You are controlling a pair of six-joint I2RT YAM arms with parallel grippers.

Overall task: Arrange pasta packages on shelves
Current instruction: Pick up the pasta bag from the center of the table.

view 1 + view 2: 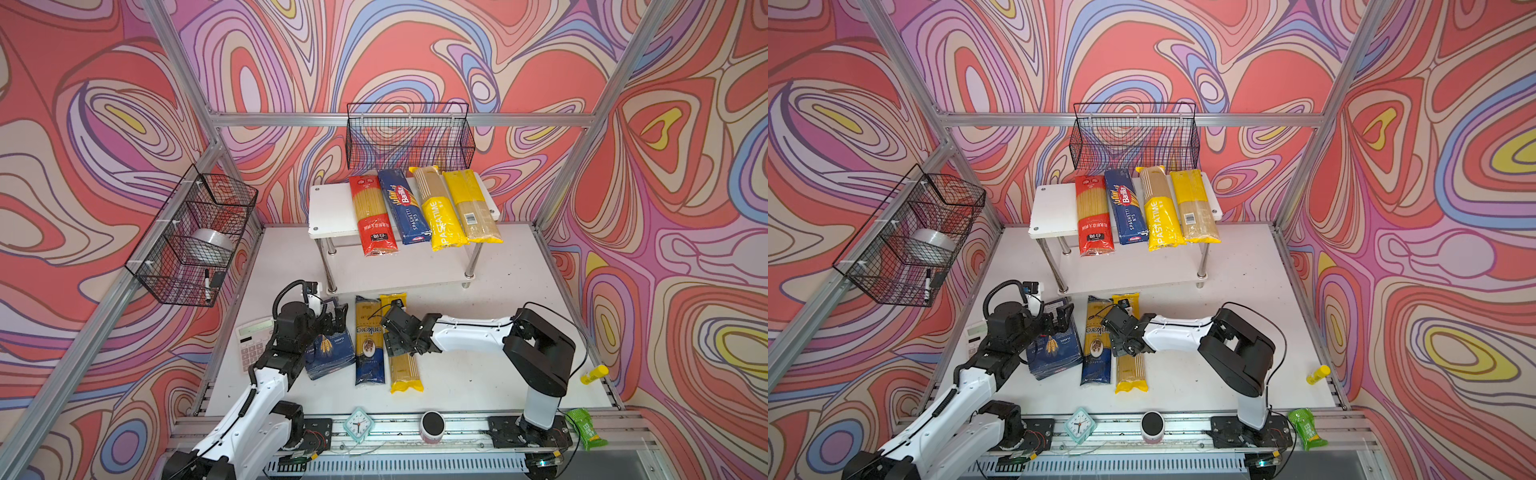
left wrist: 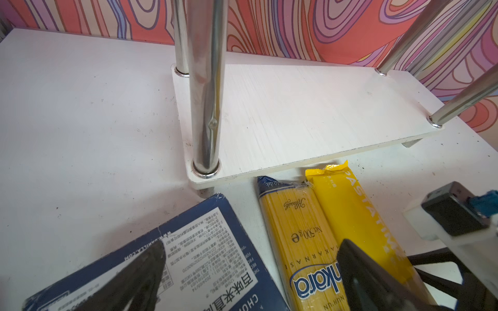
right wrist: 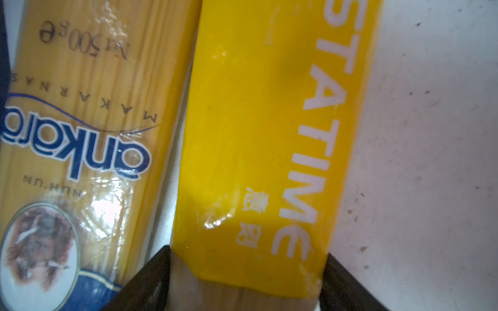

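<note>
Right wrist view: my right pincer is closing on the yellow PASTATIME pack from its two long edges. The pack lies flat on the bench, just beside the Ankara bag. My left pincer hangs wide apart above the wide blue box. Farther back, the top board of the shelves carries a red bag, a Barilla box, a second PASTATIME bag and a barcode bag, side by side.
</note>
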